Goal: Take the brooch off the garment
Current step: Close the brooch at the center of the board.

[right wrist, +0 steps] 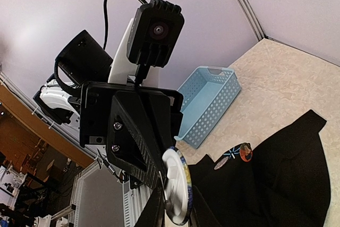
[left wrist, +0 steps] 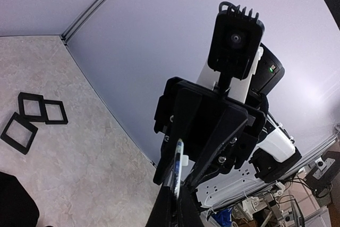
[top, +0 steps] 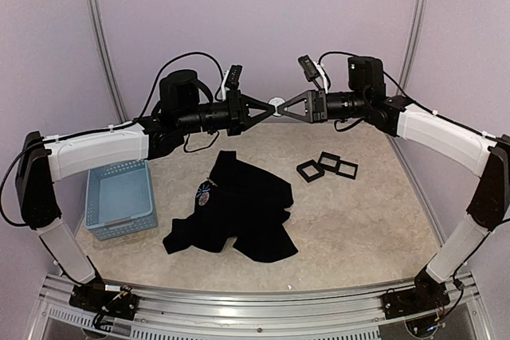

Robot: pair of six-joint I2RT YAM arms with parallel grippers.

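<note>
Above the garment (top: 247, 212), the left gripper (top: 269, 107) pinches the white brooch (top: 276, 105) tight; jaws of the right gripper (top: 284, 107) flank it, grip unclear, with a basket (top: 118, 167) and frames (top: 327, 166) nearby.

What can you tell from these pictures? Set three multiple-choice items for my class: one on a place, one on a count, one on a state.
1. Where does the light-blue basket stand?
A. On the left arm's side of the black garment
B. On top of the garment
C. Between the frames and the right arm

2. How many black square frames are there?
A. Two
B. Three
C. Five

3. How is the left gripper?
A. Wide open over the basket
B. Shut on the round brooch, up in the air
C. Resting on the garment

Answers:
1. A: in the top view the basket sits left of the garment, apart from it.
2. B: three frames lie together beyond the garment.
3. B: its tip meets the brooch high above the garment.
</note>
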